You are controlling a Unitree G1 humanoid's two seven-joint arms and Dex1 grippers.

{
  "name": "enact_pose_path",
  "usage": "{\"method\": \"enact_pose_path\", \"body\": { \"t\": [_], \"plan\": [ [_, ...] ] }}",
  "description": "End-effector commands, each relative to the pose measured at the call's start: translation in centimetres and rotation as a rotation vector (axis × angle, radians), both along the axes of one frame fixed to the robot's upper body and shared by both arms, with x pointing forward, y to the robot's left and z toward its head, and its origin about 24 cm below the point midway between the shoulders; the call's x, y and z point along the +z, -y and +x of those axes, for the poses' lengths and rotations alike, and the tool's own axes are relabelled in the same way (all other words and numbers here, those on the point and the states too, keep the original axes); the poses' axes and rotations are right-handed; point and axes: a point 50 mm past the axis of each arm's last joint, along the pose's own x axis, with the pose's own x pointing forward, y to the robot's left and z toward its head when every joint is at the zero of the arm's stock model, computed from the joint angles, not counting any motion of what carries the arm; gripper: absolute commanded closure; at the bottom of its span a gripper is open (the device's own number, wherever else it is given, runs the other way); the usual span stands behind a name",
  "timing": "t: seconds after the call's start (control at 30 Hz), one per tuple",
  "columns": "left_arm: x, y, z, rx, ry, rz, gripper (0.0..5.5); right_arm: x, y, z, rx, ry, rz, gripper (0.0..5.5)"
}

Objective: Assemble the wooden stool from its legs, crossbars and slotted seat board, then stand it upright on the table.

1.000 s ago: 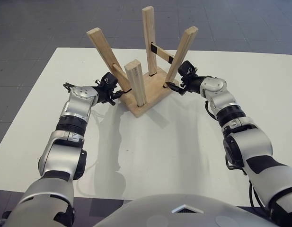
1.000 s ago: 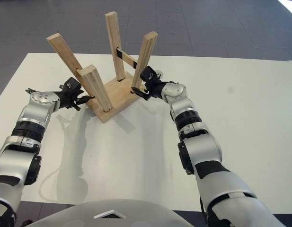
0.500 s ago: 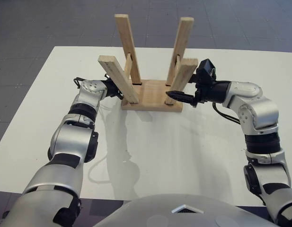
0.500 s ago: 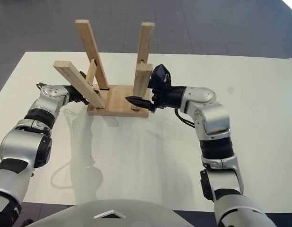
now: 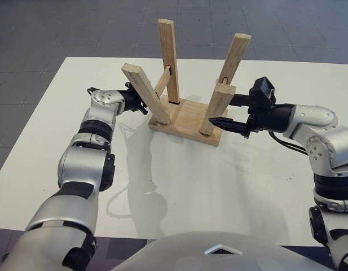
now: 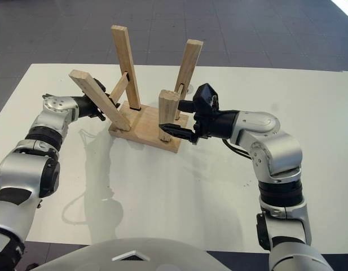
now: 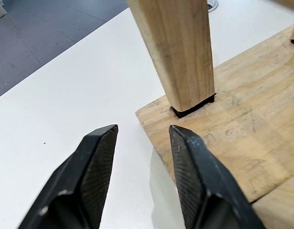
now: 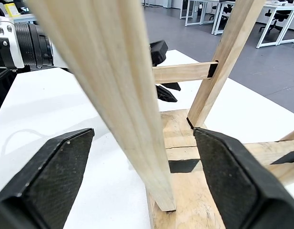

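The wooden stool lies upside down with its seat board [image 5: 188, 116] flat on the white table [image 5: 179, 186] and its legs pointing up. A crossbar [image 5: 161, 84] joins the two left legs. My left gripper [image 7: 142, 138] is open at the board's left corner, just short of the base of the far left leg; in the left eye view the left gripper [image 5: 141, 105] shows partly behind the near left leg. My right gripper [image 8: 144, 132] is open wide, one finger on each side of the near right leg [image 5: 214, 110] without touching it.
The table's edge [image 5: 27, 135] runs along the left, with dark floor beyond it. White tabletop stretches in front of the stool and to its right. A cable [image 5: 286, 144] hangs from my right wrist.
The stool has turned on the table and shifted a little to the right. My right gripper moved from the board's edge to straddle the near right leg. My left gripper followed the board's left corner.
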Motion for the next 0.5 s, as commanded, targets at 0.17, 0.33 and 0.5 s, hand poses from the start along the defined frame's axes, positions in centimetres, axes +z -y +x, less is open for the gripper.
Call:
{"method": "enact_pose_path", "body": {
  "t": [0.17, 0.33, 0.5],
  "plan": [
    [4.2, -4.5, -1.1, -0.077, 0.059, -0.086, 3.49, 1.2, 0.1, 0.3, 0.03, 0.017, 0.033, 2.31],
    [6.9, -6.8, -2.7, -0.236, 0.019, -0.17, 3.1, 1.5, 0.6, 0.3, 0.04, 0.005, 0.059, 3.19],
    [8.6, -6.6, -3.6, -0.431, -0.024, -0.218, 2.31, 1.6, 1.3, 0.9, 0.063, -0.009, 0.057, 4.17]
  ]
}}
